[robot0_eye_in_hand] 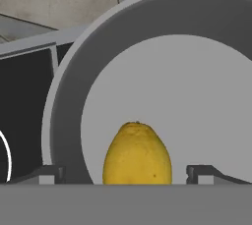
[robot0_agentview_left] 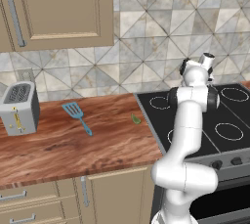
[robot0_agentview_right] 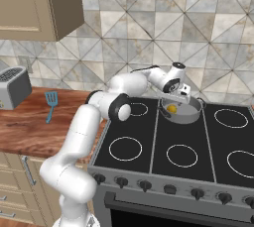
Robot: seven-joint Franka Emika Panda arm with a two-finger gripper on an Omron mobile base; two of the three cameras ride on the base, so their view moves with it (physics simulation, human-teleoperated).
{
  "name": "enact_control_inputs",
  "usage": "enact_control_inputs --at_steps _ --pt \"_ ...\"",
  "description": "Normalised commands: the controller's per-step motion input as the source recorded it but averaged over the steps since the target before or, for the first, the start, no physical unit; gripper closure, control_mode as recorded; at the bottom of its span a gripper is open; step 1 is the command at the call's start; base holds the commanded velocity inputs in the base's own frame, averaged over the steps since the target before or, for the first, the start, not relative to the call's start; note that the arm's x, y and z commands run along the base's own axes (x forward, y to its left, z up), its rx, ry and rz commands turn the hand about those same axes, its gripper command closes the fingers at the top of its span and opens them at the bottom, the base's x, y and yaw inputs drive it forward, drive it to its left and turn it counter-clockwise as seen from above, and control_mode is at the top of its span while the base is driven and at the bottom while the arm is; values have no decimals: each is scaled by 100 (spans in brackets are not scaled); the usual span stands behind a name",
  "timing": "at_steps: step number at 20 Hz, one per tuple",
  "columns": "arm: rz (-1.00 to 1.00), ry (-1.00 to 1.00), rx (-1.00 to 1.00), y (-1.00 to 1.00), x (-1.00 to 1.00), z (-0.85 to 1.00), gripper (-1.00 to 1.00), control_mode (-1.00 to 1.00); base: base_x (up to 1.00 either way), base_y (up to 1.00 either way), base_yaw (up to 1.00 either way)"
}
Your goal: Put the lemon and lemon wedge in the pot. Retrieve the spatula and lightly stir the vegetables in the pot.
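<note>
The yellow lemon (robot0_agentview_right: pixel 171 108) lies on the floor of the grey pot (robot0_agentview_right: pixel 187 117) on the stove's back burner. My gripper (robot0_agentview_right: pixel 180 96) hangs just above it, open. In the hand view the lemon (robot0_eye_in_hand: pixel 137 154) sits between the two fingertips (robot0_eye_in_hand: pixel 49 174) with a gap on each side, inside the pot (robot0_eye_in_hand: pixel 69 101). On the wooden counter near the stove's left edge rests the small green lemon wedge (robot0_agentview_left: pixel 135 119). The light blue spatula (robot0_agentview_left: pixel 75 113) lies flat on the counter further left, and the right base view shows the spatula (robot0_agentview_right: pixel 50 100) at the far left.
A silver toaster (robot0_agentview_left: pixel 19 108) stands at the counter's left end. The black stove top (robot0_agentview_right: pixel 149 146) has several burner rings, with knobs along its front. Wall cabinets (robot0_agentview_left: pixel 58 8) hang above the counter. My arm reaches across the stove's left side.
</note>
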Motion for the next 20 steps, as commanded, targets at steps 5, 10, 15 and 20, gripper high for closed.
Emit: enact_control_inputs --at_steps 5,10,15,20 --pt "-4 0 0 8 -28 56 -100 -100 0 0 0" --pt "-9 0 -1 50 -94 3 -100 -100 0 0 0" --pt "-8 -2 -1 90 -85 -23 -100 -100 0 0 0" --pt "1 3 -1 85 -54 5 -100 -100 0 0 0"
